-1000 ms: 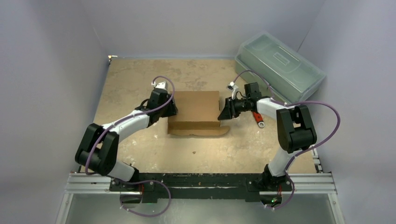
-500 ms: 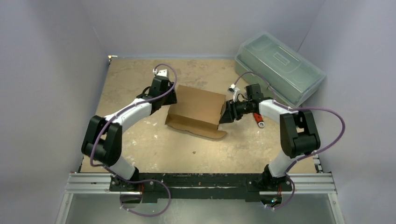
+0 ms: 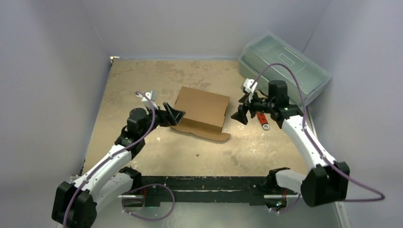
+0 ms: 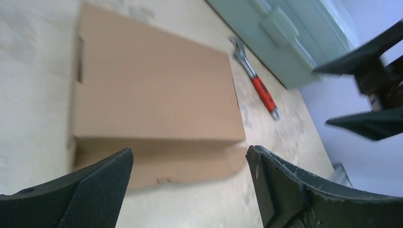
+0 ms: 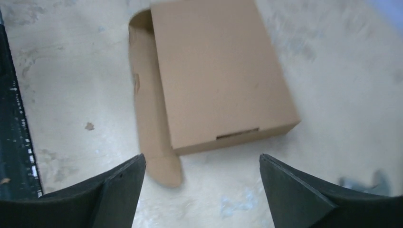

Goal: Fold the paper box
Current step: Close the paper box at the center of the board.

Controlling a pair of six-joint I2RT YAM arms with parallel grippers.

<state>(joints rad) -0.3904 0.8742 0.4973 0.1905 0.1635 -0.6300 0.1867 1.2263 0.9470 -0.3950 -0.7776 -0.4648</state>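
Note:
The paper box (image 3: 202,108) lies on the table as a shallow brown cardboard box with its lid down. It sits slightly askew, and a rounded flap (image 3: 206,132) sticks out flat along its near side. My left gripper (image 3: 177,115) is open just off the box's left end and touches nothing. My right gripper (image 3: 239,112) is open a little off the right end, also empty. The left wrist view looks along the box (image 4: 152,99) between the open jaws (image 4: 189,156). In the right wrist view the box (image 5: 218,80) and flap (image 5: 152,128) lie beyond the open gripper (image 5: 202,161).
A translucent grey-green toolbox (image 3: 285,66) stands at the back right. A red-handled wrench (image 3: 262,119) lies on the table under the right gripper, right of the box. Grey walls enclose the table on three sides. A metal rail (image 3: 204,187) runs along the near edge.
Both grippers opened and backed off the box's ends, the left arm rising. The box was turned slightly and now rests free on the table.

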